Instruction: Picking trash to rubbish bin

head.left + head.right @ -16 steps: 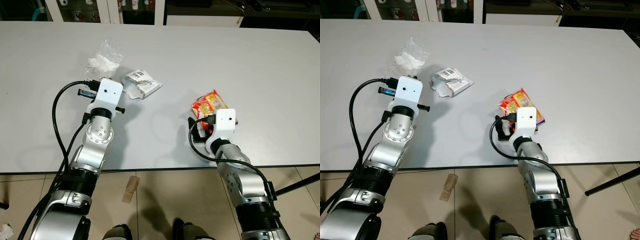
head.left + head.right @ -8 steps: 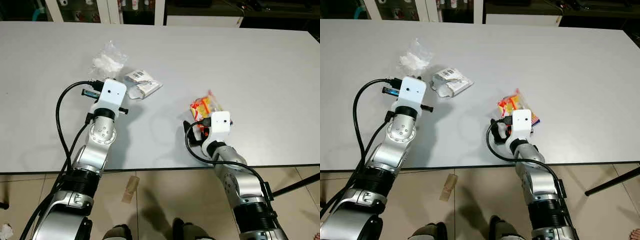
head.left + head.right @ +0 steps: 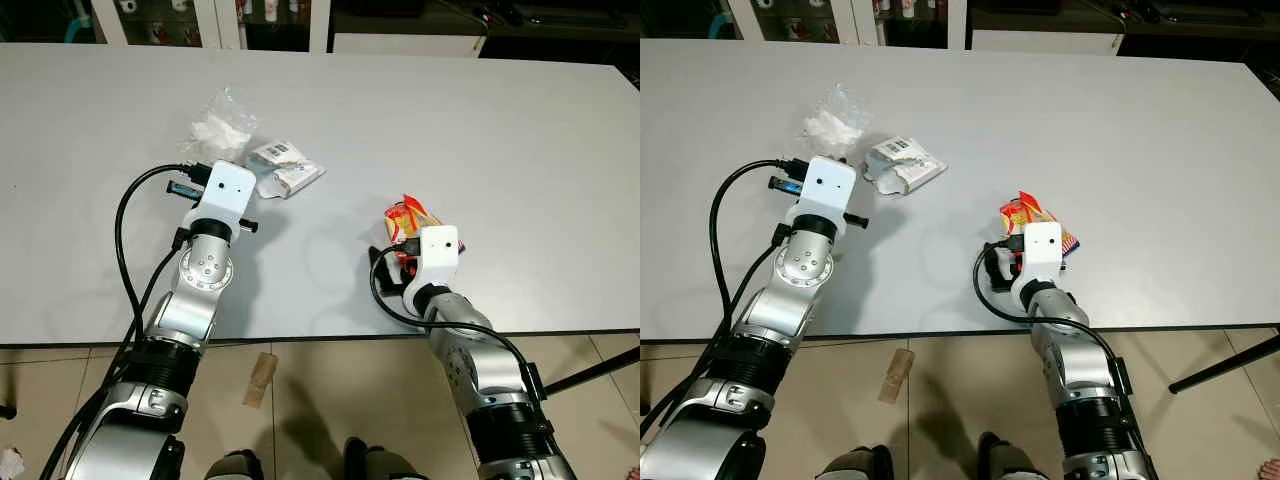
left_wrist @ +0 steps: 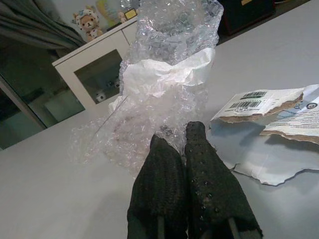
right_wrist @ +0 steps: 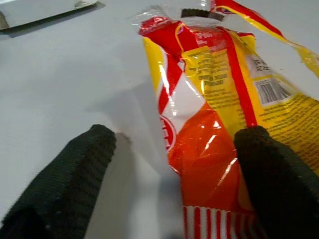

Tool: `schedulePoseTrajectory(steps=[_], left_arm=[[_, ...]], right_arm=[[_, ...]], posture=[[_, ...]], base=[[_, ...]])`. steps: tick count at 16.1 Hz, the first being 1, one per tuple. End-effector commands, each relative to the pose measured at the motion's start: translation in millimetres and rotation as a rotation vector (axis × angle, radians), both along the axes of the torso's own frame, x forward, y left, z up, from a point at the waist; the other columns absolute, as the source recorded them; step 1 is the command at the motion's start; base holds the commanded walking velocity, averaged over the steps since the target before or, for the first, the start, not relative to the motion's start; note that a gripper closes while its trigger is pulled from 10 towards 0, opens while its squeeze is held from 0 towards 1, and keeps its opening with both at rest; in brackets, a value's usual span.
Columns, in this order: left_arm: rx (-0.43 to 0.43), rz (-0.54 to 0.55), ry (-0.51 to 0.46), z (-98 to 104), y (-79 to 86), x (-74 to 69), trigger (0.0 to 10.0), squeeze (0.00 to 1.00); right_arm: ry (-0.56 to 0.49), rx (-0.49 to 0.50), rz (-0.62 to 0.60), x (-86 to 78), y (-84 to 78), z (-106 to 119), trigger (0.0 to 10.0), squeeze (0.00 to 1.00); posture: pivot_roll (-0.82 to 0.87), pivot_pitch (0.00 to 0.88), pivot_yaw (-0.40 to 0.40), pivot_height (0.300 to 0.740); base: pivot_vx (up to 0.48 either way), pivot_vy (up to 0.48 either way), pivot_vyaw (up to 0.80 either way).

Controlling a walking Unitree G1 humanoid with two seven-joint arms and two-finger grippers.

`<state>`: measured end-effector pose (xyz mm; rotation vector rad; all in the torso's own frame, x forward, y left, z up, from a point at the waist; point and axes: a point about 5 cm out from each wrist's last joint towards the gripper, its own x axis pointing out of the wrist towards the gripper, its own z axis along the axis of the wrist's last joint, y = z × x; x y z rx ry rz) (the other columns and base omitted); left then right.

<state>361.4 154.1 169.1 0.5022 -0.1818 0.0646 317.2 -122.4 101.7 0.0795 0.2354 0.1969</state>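
1. Your left gripper (image 4: 185, 149): fingers pressed together, raised above the table, tips just short of the bubble wrap (image 4: 164, 79) on the white table (image 3: 500, 120).
2. Your right gripper (image 5: 174, 149): fingers spread, straddling the snack wrapper (image 5: 219, 99) (red, yellow, orange), near the table's front edge.
3. Torn envelope (image 3: 285, 166): just beside the bubble wrap.

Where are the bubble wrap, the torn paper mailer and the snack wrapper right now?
bubble wrap (image 4: 164, 94), left wrist view, on its crumpled middle.
torn paper mailer (image 3: 287, 166), left eye view, on its printed face.
snack wrapper (image 5: 209, 109), right wrist view, on its orange and yellow front.
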Motion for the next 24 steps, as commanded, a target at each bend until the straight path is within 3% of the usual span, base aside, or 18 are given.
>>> schedulePoseTrajectory(steps=[1,24], left_arm=[[0.011,-0.024,0.014,-1.9,-4.7,-1.8,10.0,0.00],[0.011,-0.043,0.027,-3.1,-9.8,-1.7,10.0,0.00]], right_arm=[[0.087,-0.009,-0.015,-5.3,-4.4,-17.3,0.0,0.00],[0.059,0.002,-0.020,1.4,-3.4,-10.8,0.0,0.00]], posture=[[-0.06,0.143,-0.049,0.740],[-0.05,0.122,-0.044,0.740]], base=[[0.000,0.000,0.00],[0.000,0.000,0.00]])
